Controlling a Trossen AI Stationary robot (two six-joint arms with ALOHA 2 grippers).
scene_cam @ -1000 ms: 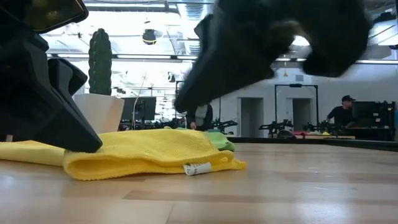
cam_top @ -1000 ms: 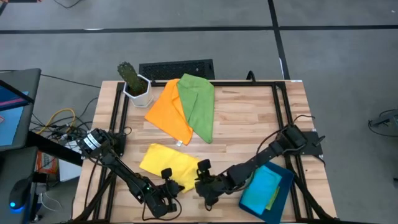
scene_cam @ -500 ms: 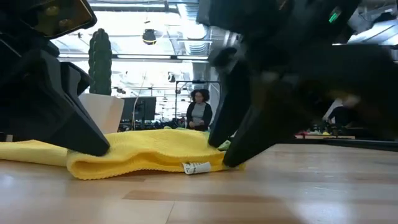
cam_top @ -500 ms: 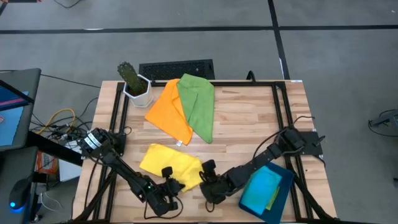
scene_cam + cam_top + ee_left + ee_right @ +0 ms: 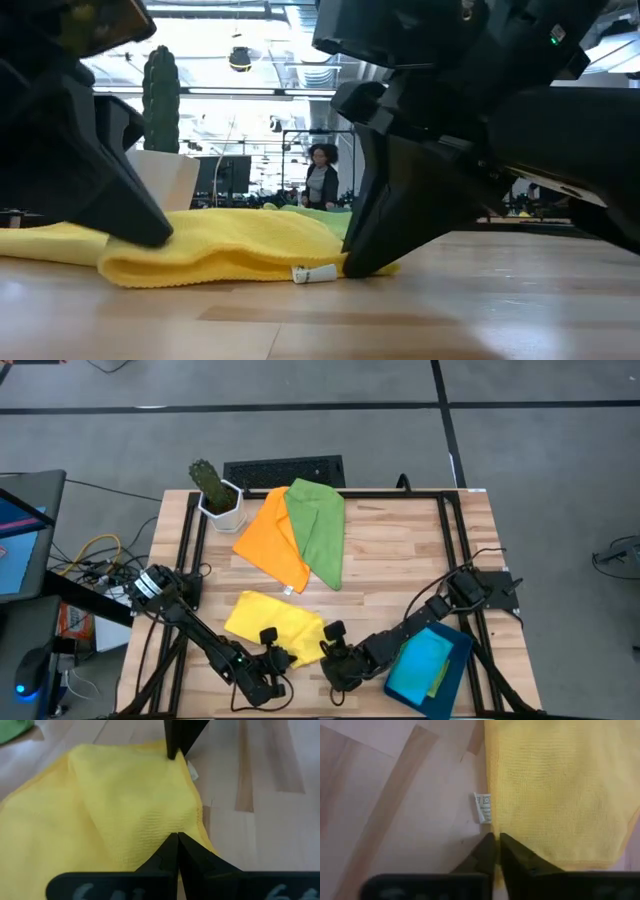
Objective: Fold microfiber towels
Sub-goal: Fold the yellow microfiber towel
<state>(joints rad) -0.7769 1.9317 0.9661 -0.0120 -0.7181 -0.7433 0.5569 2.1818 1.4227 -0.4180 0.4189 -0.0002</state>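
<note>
The right hand (image 5: 334, 643), which a second ago was apart, has reached the right edge of the yellow towel (image 5: 272, 623) on the worktop (image 5: 400, 550) and is closing to pinch it like the left hand (image 5: 272, 650), so a fold seems ready.

This is a robotics lab or open workshop hall. A butcher-block wooden table (image 5: 400, 550) framed with black metal rails stands on a grey floor marked with dark lines, and everything else is placed around it. Behind its far edge lies a black keyboard (image 5: 284, 470); on its far left corner stands a potted cactus (image 5: 213, 488) in a white pot. Off the table's left side sits a monitor (image 5: 22, 535) with a tangle of cables (image 5: 95, 558) beside it. Looking level across the table, the room beyond shows a high ceiling with strip lights, doorways, more equipment stands, and a person (image 5: 322, 183) standing among them.
</note>
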